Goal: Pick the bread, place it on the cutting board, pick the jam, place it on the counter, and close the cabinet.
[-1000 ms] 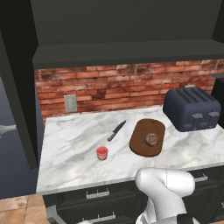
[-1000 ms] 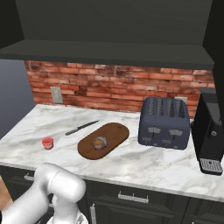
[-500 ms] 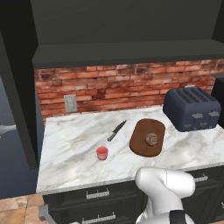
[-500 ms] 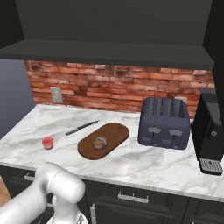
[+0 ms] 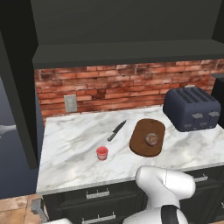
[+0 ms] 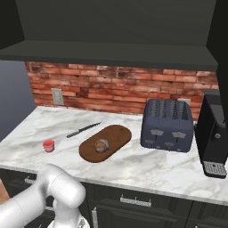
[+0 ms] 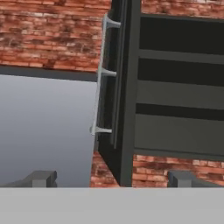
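Observation:
The bread, a small mottled-brown roll, lies on the dark oval cutting board. Left of the board, the red jam stands upright on the marble counter. In the hand view the cabinet has its door swung open, seen edge-on, with the long silver handle on its left and dark shelves to its right. My gripper is open and holds nothing, a short way off from the door edge.
A black-handled knife lies between jam and board. A dark blue toaster stands right of the board, and a black coffee machine is at the far right. The open door panel hangs left of the counter.

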Controlling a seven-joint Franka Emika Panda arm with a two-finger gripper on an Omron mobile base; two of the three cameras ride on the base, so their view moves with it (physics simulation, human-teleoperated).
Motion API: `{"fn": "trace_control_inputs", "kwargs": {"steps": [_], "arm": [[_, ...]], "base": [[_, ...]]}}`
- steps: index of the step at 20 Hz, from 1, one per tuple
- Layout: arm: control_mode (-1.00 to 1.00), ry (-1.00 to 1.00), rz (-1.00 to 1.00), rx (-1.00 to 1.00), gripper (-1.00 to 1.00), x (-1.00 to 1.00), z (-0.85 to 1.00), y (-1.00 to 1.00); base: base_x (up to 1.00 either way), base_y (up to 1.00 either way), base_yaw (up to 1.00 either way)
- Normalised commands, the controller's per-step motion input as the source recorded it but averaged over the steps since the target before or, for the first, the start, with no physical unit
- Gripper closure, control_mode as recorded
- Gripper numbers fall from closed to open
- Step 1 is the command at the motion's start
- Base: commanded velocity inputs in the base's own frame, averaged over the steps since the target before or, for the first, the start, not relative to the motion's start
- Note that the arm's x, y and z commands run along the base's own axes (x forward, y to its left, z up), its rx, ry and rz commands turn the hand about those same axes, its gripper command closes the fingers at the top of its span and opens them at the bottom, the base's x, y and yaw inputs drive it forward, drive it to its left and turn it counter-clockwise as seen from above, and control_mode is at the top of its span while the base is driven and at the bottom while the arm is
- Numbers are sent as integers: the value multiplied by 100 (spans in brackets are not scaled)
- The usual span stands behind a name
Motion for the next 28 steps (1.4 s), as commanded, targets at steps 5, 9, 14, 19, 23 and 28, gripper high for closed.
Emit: {"fn": "trace_control_inputs", "kwargs": {"steps": [5,9,14,19,23,28], "arm": [[-100,0,-5,0,-100,27,0,13],[-100,0,-2,0,-100,19,0,17],[-100,0,-1,0,-100,19,0,14],[-100,0,-3,0,-100,20,0,4],[-100,0,-1,0,-100,16,0,0],[-100,0,-2,0,-100,16,0,0]], "base": [[0,0,0],[0,0,0],[0,0,0],[0,0,0],[0,0,0],[0,0,0]]}}
